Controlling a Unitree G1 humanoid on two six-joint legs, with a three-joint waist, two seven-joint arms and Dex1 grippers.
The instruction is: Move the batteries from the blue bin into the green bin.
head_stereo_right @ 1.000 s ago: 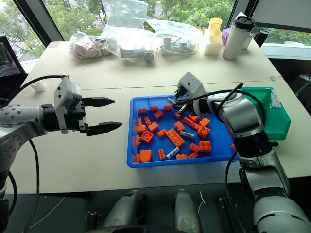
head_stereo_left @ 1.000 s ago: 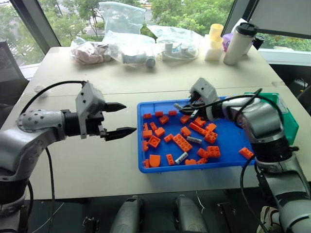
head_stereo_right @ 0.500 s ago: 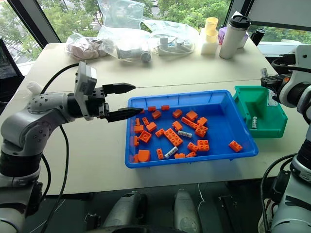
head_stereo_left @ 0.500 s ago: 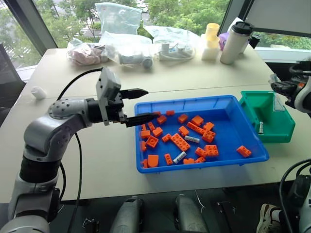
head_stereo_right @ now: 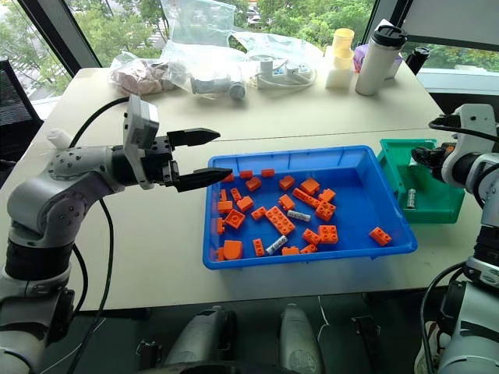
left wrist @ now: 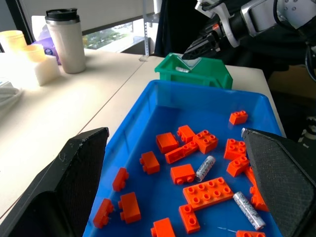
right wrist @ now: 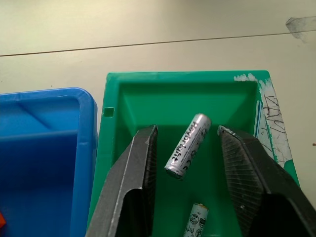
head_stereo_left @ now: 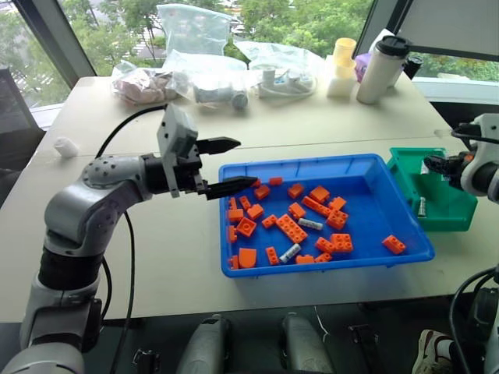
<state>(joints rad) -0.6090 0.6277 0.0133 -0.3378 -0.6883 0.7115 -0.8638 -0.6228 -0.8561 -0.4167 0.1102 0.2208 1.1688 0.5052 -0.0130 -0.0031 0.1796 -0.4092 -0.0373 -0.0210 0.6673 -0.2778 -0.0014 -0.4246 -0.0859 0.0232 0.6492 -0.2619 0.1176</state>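
Right wrist view: right gripper (right wrist: 186,163) fingers parted, empty, above the small teal-green plastic bin (right wrist: 129,106).
Released item: silver-grey cylindrical battery (right wrist: 187,145) between the fingers, untouched; second battery (right wrist: 196,220) beneath.
Left gripper (head_stereo_left: 226,166): wide open, empty, fingertips over the shallow bright-blue plastic tray (head_stereo_left: 405,214).
Remaining: two batteries (left wrist: 205,168) among orange toy bricks (left wrist: 207,190).
Risk: fingers may pinch a brick alongside.

Each arm (head_stereo_left: 86,199) has rounded silver-grey shells joined by black segments. A loose black cable (head_stereo_left: 129,125) loops from the left arm to a grey box-shaped wrist block (head_stereo_left: 175,136). Tapered matte black fingers (head_stereo_left: 230,187) extend from that block.
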